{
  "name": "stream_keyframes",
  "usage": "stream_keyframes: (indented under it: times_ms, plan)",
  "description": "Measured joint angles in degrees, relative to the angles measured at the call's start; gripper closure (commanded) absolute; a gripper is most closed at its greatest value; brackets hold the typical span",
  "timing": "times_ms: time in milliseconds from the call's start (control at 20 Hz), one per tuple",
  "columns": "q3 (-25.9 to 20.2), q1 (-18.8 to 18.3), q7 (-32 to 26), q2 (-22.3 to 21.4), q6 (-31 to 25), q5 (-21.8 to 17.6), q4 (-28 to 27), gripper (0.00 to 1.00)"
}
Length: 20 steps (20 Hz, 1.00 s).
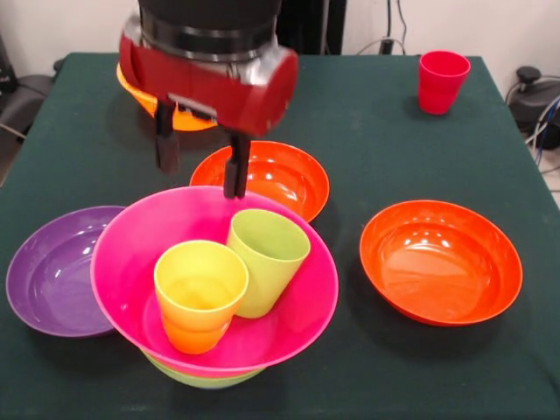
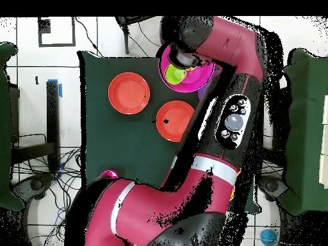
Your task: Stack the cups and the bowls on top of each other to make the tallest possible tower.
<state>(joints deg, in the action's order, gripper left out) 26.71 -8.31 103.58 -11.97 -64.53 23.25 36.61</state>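
dark green bench [image 1: 367,122] against a pale wall [image 1: 455,22], white tiled floor [image 2: 38,96] around it, loose cables [image 2: 54,186] trailing on the floor.

orange bowl [image 1: 140,98] behind gripper [image 1: 199,162]

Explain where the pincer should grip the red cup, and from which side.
Grip the red cup at its rim, coming straight down from above. It stands upright and alone on the table, mouth open upward, so one finger could probably go inside the wall and one outside. The open pincer hangs over the magenta bowl.
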Motion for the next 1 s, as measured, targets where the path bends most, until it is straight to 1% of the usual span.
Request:
stream_keyframes:
  times_ms: [200,300,400,500,600,750,1000]
  plan:
    - [0.0,0.0,0.0,-3.8,-1.4,-0.2,3.1,0.0]
    - [0.0,0.0,0.0,-7.1,-2.6,-0.3,5.6,0.0]
    - [0.0,0.0,0.0,-9.0,-3.1,-0.3,6.9,0.0]
    - [0.0,-0.1,0.0,-12.4,-3.3,-0.6,9.3,0.0]
    - [0.0,-0.2,0.0,-14.2,-3.3,-0.9,10.6,0.0]
    - [0.0,-0.6,0.0,-18.3,-3.3,-1.8,13.7,0.0]
    - [-0.1,-1.4,0.0,-23.5,-3.3,-3.1,18.5,0.0]
